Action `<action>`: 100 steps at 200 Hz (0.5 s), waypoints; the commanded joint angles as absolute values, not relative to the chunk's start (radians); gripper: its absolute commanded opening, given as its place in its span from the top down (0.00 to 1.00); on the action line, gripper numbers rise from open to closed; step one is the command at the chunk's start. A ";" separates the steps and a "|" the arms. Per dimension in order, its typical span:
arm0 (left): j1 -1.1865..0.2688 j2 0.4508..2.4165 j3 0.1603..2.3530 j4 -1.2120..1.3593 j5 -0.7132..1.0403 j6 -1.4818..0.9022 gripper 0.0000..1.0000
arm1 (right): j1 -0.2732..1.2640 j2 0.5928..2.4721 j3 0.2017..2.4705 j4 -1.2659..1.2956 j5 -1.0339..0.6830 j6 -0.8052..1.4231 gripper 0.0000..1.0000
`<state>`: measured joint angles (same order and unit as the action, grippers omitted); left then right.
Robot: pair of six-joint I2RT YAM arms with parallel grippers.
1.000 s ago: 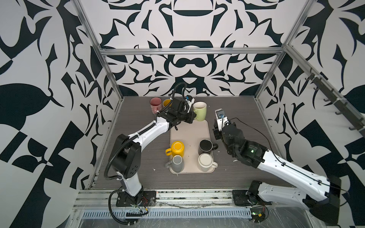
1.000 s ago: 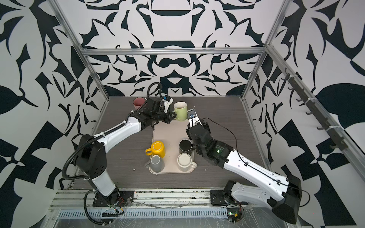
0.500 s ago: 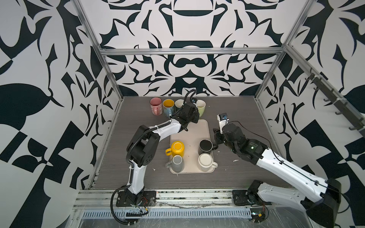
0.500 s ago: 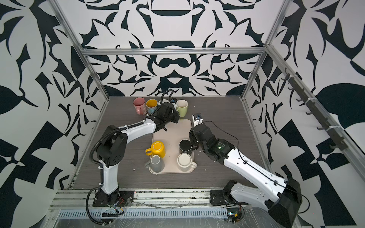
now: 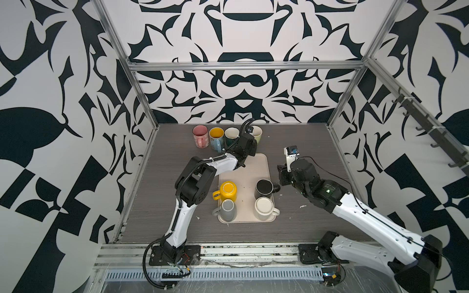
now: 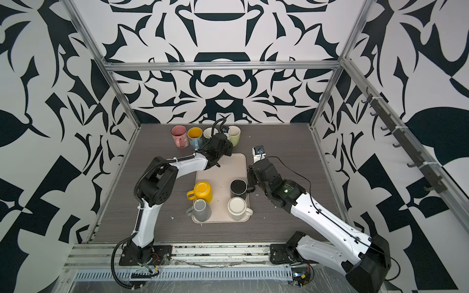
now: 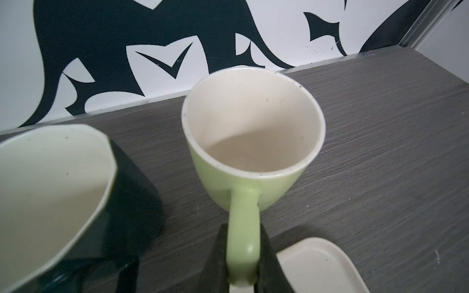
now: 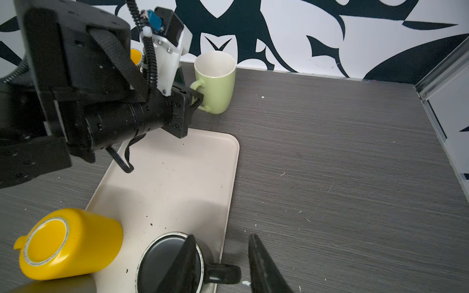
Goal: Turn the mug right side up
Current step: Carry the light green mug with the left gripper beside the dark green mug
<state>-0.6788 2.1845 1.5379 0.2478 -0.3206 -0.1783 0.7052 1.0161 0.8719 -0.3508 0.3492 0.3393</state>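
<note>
Beyond the far end of the tray (image 5: pixel 256 165), in both top views, the light green mug (image 5: pixel 258 131) is held mouth up just above the tabletop (image 5: pixel 304 152), last in a row that starts with a pink mug (image 5: pixel 199 134). The left end effector (image 5: pixel 252 142) reaches past the tray's far corner to this mug's near side. On the tray, a yellow mug (image 5: pixel 228 190), a black mug (image 5: pixel 264 187), a grey mug (image 5: pixel 228 208) and a cream mug (image 5: pixel 264 206) sit base up. The right end effector (image 5: pixel 280 177) hovers at the tray's long edge on its own arm's side, close to the black mug's handle.

From the left wrist, the left end effector (image 7: pixel 243 256) is clamped on the light green mug's (image 7: pixel 253 142) handle, one finger on each flank, just off the tray's corner.

From the right wrist, the right end effector (image 8: pixel 225 269) has its jaws parted, and the black mug's (image 8: pixel 165 266) handle lies between them with no contact that I can make out. The light green mug (image 8: pixel 218 83) appears to be still a little above the tabletop past the tray.

The turn of the light green mug looks finished except for setting it down and letting go. Four mugs on the tray are left inverted, and the black one is probably next.
</note>
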 commanded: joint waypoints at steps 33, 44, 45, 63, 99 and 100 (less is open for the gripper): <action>-0.660 2.215 1.598 0.386 -0.371 -0.218 1.00 | 0.689 1.020 0.867 -0.321 0.328 0.357 0.64; -0.657 2.222 1.598 0.390 -0.371 -0.224 1.00 | 0.687 1.022 0.864 -0.319 0.326 0.358 0.64; -0.656 2.222 1.598 0.390 -0.371 -0.224 1.00 | 0.687 1.022 0.864 -0.320 0.325 0.357 0.64; -0.654 2.231 1.598 0.402 -0.373 -0.225 1.00 | 0.686 1.020 0.861 -0.319 0.325 0.359 0.64; -0.653 2.254 1.593 0.408 -0.394 -0.219 1.00 | 0.681 1.014 0.856 -0.321 0.325 0.362 0.64; -0.653 2.254 1.594 0.408 -0.395 -0.218 1.00 | 0.681 1.014 0.856 -0.321 0.324 0.362 0.64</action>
